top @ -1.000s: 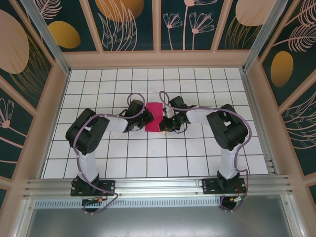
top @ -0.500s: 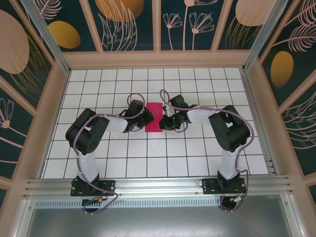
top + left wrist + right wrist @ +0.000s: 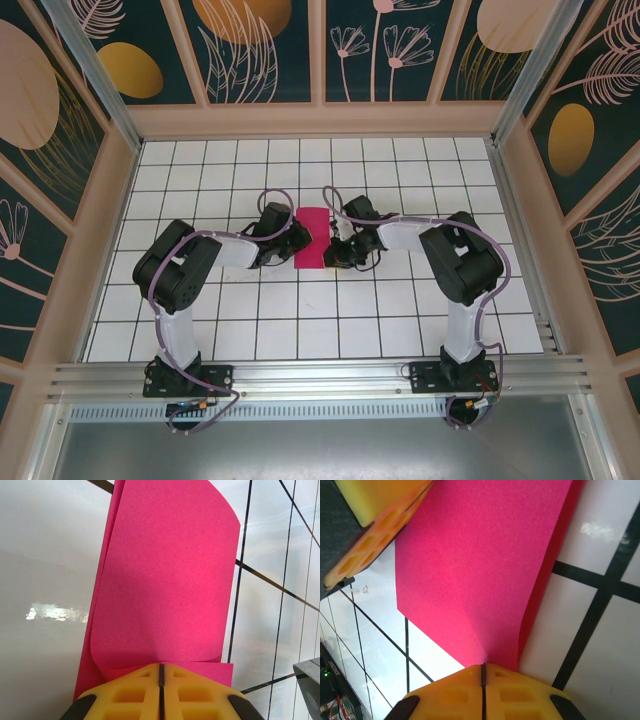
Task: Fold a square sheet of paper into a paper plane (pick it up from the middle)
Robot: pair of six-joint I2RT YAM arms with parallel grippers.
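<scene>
The square sheet of paper (image 3: 310,238) is magenta-pink and lies on the white grid floor between my two grippers, folded loosely over itself into a narrow strip. My left gripper (image 3: 292,246) is at its left edge. In the left wrist view the yellow jaws (image 3: 161,667) are shut on the sheet's near edge, and the upper layer (image 3: 165,580) curls up above the lower one. My right gripper (image 3: 335,250) is at the right edge. Its jaws (image 3: 483,667) are shut, pinching the sheet (image 3: 485,565) so that it creases upward from the tip.
White tiled floor (image 3: 300,320) with black grid lines spreads around the paper. Wooden-framed walls (image 3: 320,120) enclose the back and sides. The left gripper's yellow fingers (image 3: 370,525) show at the top left of the right wrist view, close over the paper.
The right gripper nudged slightly toward the paper and back again. The pink strip looks about as wide now as half a second ago. The left arm has stayed put.
</scene>
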